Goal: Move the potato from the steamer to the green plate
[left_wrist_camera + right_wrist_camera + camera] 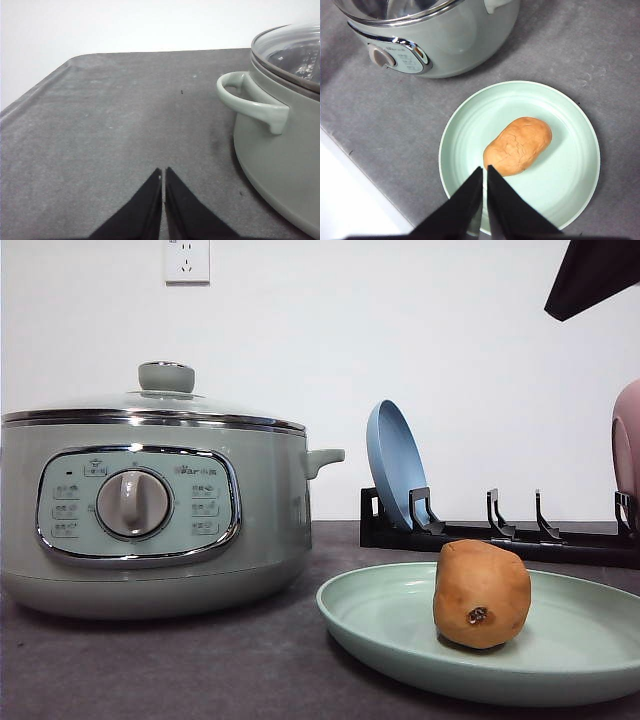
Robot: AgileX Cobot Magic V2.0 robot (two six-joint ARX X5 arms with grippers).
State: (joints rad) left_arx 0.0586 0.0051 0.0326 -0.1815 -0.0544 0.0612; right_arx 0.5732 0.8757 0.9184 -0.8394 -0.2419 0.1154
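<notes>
the dark grey table [150, 670] holds everything. on its left side sits the steamer [150, 510], a big pale green pot with a shiny rim, a round dial [133, 503] on its front panel and a glass lid [150, 400] with a knob on top. the lid is on the pot. a small handle [325, 458] sticks out of its right side.

to the right of the steamer and nearer the camera lies the green plate [400, 625], wide and flat, resting on the table just beside the pot but not touching it. far behind the plate stands a black dish rack [500, 535]. a blue plate [397, 465] stands on its edge in the left end of the rack, and a pink plate [627, 455] peeks in at the right edge.

the potato [481, 593] lies on the green plate, a little right of the middle. it is orange-brown with one small dark spot on its near side.

the right gripper [485, 172] hangs above the green plate, pointing down, with its tips high up and to the right of the potato. its two black fingers are pressed together and hold nothing. the left gripper [163, 174] is low over the bare table to the left of the steamer, close to the pot's side handle [250, 100]. its fingers are pressed together too, with nothing between them.
</notes>
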